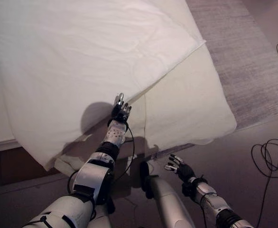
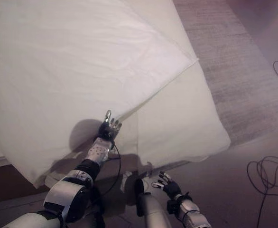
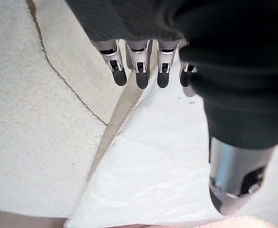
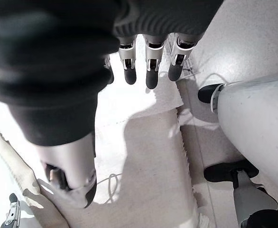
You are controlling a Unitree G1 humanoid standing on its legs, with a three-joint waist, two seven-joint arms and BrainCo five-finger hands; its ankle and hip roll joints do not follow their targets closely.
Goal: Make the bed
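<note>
White duvet (image 1: 82, 57) lies skewed across the mattress (image 1: 191, 109), corner overhanging. Left hand (image 1: 120, 110) at its edge, fingers straight, no grip. Right hand (image 1: 179, 167) relaxed, empty, low. Risk: edge slips w/o pinch.

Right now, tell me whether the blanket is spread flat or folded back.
Spread flat. The blanket lies askew, baring the sheet beneath; the left hand reaches to its edge.

The left arm reaches up from the lower left to mid-frame, its left hand (image 1: 120, 110) held with fingers straight and pointing upward, thumb apart. The right hand (image 1: 179, 167) sits low at lower right of centre, fingers relaxed and spread, holding nothing, the forearm running off the bottom right.
</note>
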